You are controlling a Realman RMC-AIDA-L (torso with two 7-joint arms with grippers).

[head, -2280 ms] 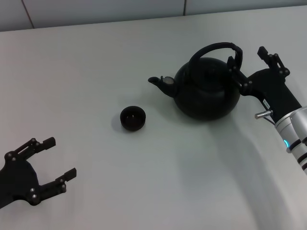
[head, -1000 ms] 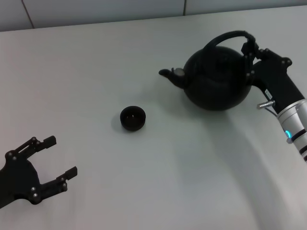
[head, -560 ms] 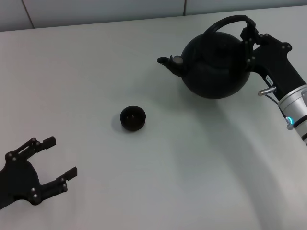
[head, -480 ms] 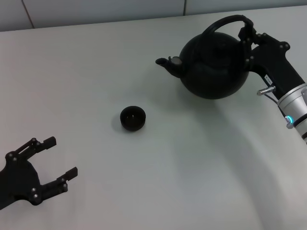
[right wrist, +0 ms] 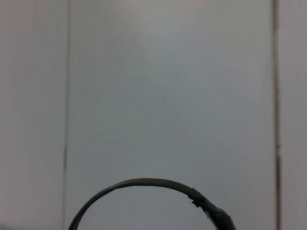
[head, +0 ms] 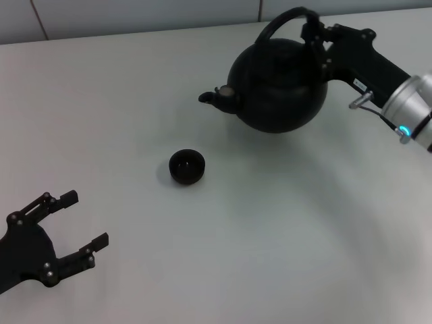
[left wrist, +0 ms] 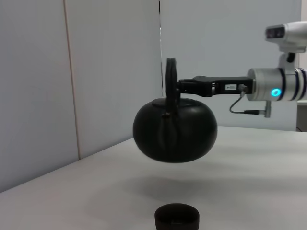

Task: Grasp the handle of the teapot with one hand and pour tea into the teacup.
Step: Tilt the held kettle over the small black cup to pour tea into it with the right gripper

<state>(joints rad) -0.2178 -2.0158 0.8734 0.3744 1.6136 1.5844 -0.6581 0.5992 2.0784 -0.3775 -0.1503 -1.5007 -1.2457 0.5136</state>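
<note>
The black teapot (head: 273, 84) hangs in the air above the white table (head: 283, 236), upright, its spout (head: 210, 98) pointing left. My right gripper (head: 314, 32) is shut on the right side of the arched handle (head: 283, 18). The left wrist view shows the teapot (left wrist: 175, 129) clear of the table, its shadow beneath it. The handle (right wrist: 144, 182) arcs across the right wrist view. The small black teacup (head: 187, 166) stands left of and nearer than the spout; the teacup (left wrist: 176, 218) is close to the left wrist camera. No tea shows. My left gripper (head: 86, 219) rests open at the near left.
A pale tiled wall (head: 135, 17) runs behind the table's far edge. Nothing else stands on the table.
My right gripper closed on the handle, lifted the teapot off the table and carried it left, bringing the spout closer to the teacup. The left arm has not moved.
</note>
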